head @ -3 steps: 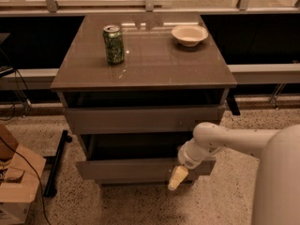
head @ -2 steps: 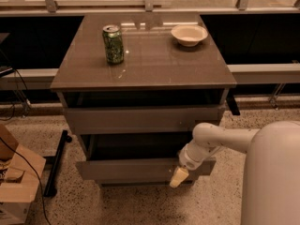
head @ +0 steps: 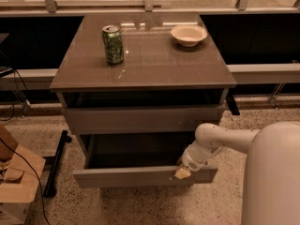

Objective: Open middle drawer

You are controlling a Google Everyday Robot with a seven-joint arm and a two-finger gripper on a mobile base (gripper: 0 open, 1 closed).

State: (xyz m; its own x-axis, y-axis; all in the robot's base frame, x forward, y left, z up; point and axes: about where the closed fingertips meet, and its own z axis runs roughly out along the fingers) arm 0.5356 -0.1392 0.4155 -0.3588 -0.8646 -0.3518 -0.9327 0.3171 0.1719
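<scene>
1. The worktop [head: 154, 64] is a glossy grey-brown slab on top of a drawer cabinet, seen from above its front edge.
2. A green can [head: 113, 44] stands upright left of the middle of the worktop, nearer the front edge than the rear.
3. A pale bowl [head: 189, 34] sits near the right rear corner, well apart from the can.
4. Just under the front edge of the worktop, the upper drawer [head: 136, 120] is out a short way; a dark gap shows between its flat front and the worktop.
5. Below it, the middle drawer [head: 126, 177] is pulled out well past the front edge of the worktop. Its flat, handleless front lies nearest the camera, and its shallow dark tray is open to view behind the front.
6. The gripper [head: 182, 172] is low at the right part of the middle drawer's front, its cream tip touching the top rim there, below the right front corner of the worktop.
7. The gripper is partly open, but whether it has real hold of the drawer front, I cannot tell; only the one pale tip against the rim shows.
8. The white arm [head: 220, 137] bends down to the gripper from the right, and the robot's rounded white body [head: 274, 172] fills the lower right of the view.
9. On the speckled floor left of the cabinet lies a cardboard box [head: 16, 182], with a dark cable running across it.
</scene>
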